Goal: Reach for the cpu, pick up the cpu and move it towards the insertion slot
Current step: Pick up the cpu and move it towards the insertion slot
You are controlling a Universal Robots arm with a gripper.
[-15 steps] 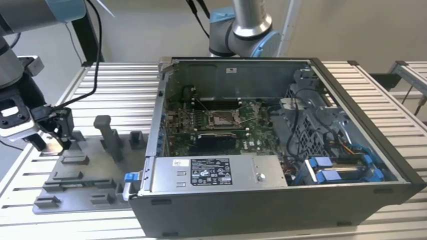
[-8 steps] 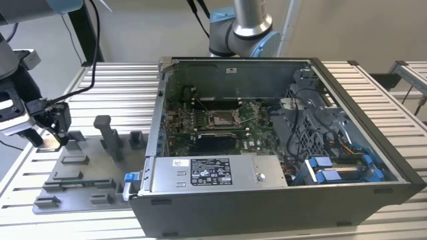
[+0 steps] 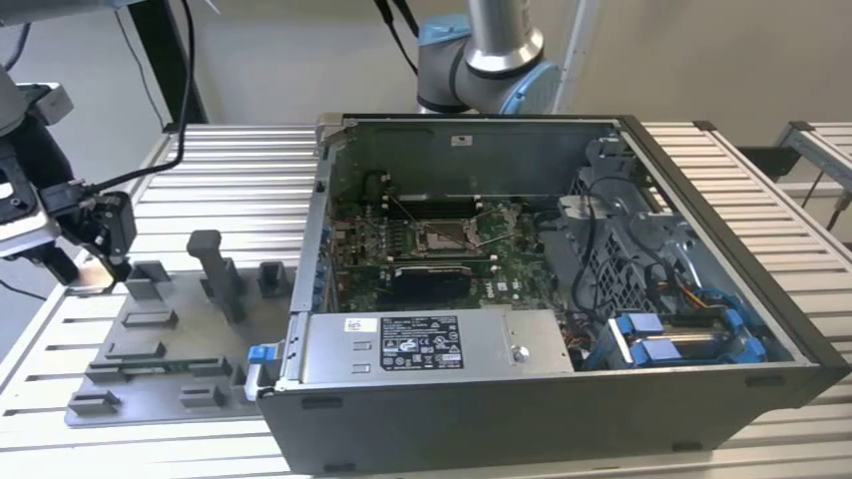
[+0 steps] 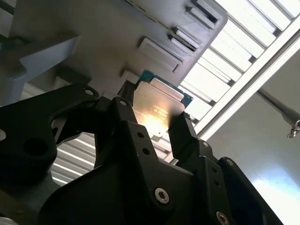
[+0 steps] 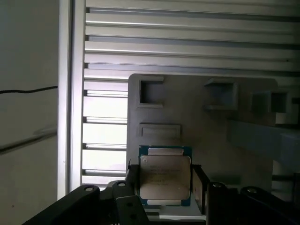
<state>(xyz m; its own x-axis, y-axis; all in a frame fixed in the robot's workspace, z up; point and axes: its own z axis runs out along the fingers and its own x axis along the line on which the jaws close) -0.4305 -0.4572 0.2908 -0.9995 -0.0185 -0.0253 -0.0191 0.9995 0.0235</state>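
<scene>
Tool [image 5: 165, 186] is closed on the cpu [image 5: 165, 176]: in both wrist views two opposite edges of the chip are clamped between the fingers [image 5: 198, 183], and the pale metal face is left uncovered. The chip is near-square, so no long axis is given to work with.

Key relation, taken off the computer case [image 3: 533, 419]:
- The tool [image 3: 70, 269] is held outside the case, well clear of its side wall on the exterior view's left, above the corner of the grey tray [image 3: 147, 369] farthest from the case.
- The tray is laid on the slatted worktop [image 3: 226, 180] just beside that same wall.
- The insertion slot [image 3: 446, 237] is seated inside the case, near the middle of the green board, lever wire visible.

So the slot lies from the tool toward the exterior view's right, with the case wall between. The cpu is fully lifted off the tray.
</scene>
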